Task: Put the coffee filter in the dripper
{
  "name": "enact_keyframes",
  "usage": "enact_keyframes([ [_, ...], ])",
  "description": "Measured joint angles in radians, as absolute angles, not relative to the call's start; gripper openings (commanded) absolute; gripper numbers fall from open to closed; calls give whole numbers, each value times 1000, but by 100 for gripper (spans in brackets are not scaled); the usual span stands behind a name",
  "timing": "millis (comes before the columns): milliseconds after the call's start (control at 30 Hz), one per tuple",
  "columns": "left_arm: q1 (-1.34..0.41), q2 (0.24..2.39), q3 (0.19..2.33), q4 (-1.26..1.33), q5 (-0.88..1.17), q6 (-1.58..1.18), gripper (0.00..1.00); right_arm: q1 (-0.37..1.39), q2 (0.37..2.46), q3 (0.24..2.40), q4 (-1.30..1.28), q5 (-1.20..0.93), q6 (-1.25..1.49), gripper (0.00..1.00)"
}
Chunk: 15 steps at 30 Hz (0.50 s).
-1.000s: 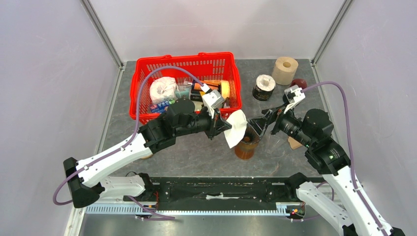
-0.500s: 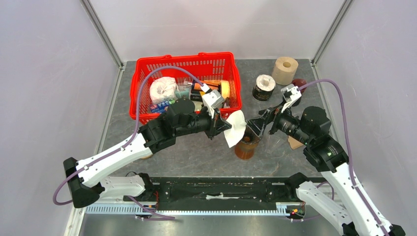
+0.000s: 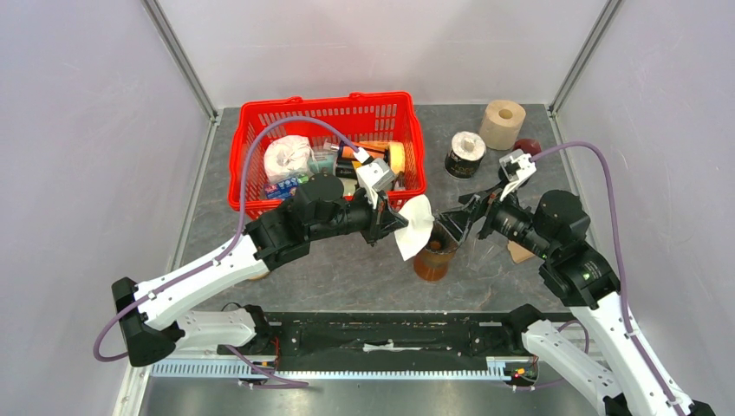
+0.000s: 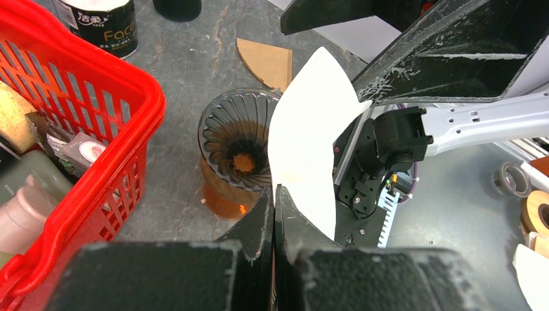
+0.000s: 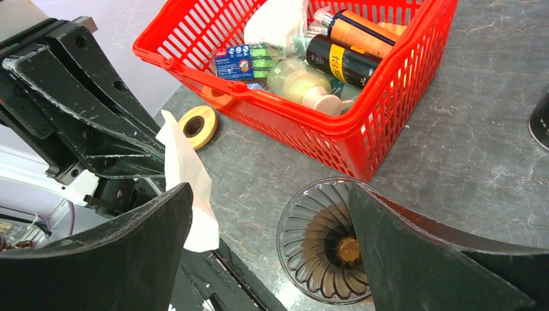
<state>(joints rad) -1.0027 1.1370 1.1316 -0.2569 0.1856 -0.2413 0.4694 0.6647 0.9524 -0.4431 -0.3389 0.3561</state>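
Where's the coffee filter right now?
Top view, centre: the coffee filter is pinched in the left gripper, just left of the dripper, not yet in it.

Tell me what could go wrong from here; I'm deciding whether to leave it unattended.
The left hand pinches the coffee filter flat by one edge, beside the dripper; dropped so, it may land unopened or miss. The open right hand sits close by the dripper and could knock it.

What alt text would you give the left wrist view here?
The left gripper, jaws shut, pinches the edge of a white coffee filter held upright beside the empty ribbed dripper. A red basket of groceries sits at left on the grey table.
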Motion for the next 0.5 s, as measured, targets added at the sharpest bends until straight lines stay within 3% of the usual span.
enact_keyframes([
  [500,-1003,1154,1132,-262,184,-241,2,469,681,966,-487,-345,360,97],
])
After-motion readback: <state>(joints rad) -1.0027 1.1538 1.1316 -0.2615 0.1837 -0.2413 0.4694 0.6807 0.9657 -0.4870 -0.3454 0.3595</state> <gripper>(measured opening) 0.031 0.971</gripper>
